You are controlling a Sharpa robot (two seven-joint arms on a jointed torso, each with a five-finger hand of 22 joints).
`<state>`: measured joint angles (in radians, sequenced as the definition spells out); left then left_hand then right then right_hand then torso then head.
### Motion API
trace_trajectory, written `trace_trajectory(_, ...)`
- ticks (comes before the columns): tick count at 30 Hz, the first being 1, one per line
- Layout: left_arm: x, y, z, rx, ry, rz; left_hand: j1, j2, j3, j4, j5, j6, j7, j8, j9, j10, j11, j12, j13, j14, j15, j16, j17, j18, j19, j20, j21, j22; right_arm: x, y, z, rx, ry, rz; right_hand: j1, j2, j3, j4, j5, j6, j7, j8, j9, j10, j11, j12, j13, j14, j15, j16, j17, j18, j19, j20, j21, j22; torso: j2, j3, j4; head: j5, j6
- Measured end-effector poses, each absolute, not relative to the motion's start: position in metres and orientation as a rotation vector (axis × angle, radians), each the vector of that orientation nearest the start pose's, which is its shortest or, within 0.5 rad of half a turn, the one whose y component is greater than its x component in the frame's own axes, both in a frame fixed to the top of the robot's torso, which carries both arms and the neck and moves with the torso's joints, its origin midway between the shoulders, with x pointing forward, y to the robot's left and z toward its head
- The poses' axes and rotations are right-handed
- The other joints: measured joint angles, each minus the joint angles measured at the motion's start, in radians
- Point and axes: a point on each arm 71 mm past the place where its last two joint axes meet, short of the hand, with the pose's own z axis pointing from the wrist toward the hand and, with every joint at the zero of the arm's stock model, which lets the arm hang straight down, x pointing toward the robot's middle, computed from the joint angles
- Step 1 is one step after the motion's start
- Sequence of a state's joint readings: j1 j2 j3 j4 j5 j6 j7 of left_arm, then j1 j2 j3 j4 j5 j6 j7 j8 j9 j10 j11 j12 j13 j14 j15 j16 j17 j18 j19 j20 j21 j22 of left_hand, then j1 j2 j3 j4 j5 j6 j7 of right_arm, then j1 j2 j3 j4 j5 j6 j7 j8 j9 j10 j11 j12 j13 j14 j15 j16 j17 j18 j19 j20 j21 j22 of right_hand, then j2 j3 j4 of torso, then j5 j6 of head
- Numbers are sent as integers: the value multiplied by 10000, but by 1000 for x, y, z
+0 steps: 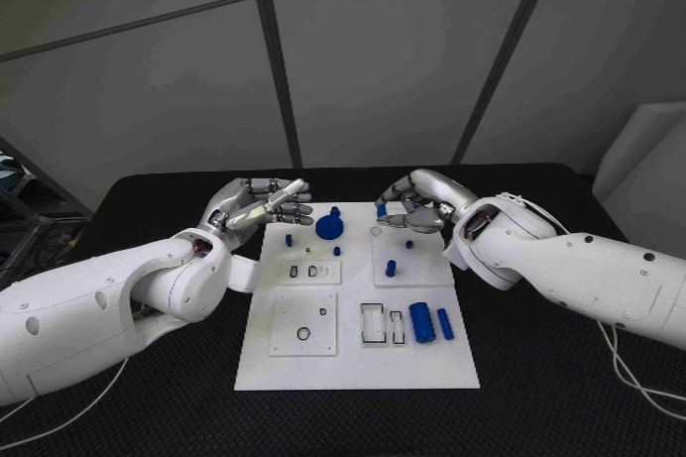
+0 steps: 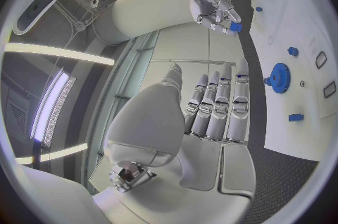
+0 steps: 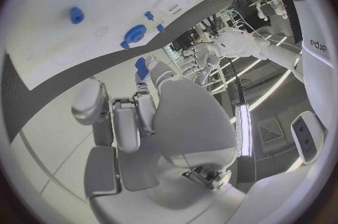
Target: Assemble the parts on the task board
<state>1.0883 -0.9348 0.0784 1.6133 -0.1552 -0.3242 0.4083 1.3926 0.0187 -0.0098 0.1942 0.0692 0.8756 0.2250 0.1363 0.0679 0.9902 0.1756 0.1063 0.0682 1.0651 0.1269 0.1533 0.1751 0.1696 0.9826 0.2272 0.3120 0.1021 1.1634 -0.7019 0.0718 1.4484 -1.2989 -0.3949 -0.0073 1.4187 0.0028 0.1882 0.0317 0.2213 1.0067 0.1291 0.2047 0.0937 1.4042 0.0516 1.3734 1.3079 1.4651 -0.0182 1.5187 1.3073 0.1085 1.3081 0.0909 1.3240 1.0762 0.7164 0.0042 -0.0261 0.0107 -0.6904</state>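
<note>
while several blue parts (image 1: 420, 321) lie loose on the task board (image 1: 358, 373), assembly looks barely begun. right hand (image 1: 411, 207) pinches a small blue part above the board's far edge; left hand (image 1: 265, 206) hovers beside it, fingers straight, holding nothing.

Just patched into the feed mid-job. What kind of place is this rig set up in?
Probably a lab or robot test cell, not a home. A white task board with cut-out slots and small blue parts lies on a black table, grey panel walls stand behind it, and the right hand pinches a small blue piece.
</note>
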Motion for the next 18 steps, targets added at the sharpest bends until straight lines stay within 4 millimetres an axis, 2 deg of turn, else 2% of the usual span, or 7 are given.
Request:
trace_trajectory(7, 469, 230, -175, -10071, 13796, -15410, 0, 0, 1, 1, 0, 0, 0, 0, 0, 0, 0, 0, 0, 0, 0, 0, -1, 0, 0, 0, 0, 1, 494, -105, -166, -714, 15648, 9323, 0, 0, 0, 0, 5, -27, 5, -30, 0, 0, 0, 0, 0, 0, 0, 0, 8, 1, 0, 0, 0, -20, 8, 10, 11, 131, -80)
trace_trajectory(13, 469, 232, -175, -10075, 13769, -15360, 0, 0, 1, 1, 0, 0, 0, 0, 0, 0, 0, 0, 0, 0, 0, 0, -1, -1, 0, 0, 0, 1, 489, -83, -177, -1239, 16193, 9186, 0, -1, 0, 0, 5, -71, 33, -5, 4, -37, -36, -69, 9, 0, 0, 0, 7, 1, 0, 0, 0, -80, 10, 16, 33, 276, -132)
trace_trajectory(18, 469, 232, -175, -10075, 13754, -15349, 0, 0, 1, 1, 0, 0, 0, 0, 0, 0, 0, 0, 0, 0, 0, 0, 10, 1, 0, 0, 0, -7, 483, -71, -188, -1663, 16659, 8884, -1, -1, 0, 0, 5, -102, 35, -3, 9, -75, 2, -69, 9, 0, 1, 0, 6, 1, -1, 1, 0, -80, 17, 20, 55, 333, -133)
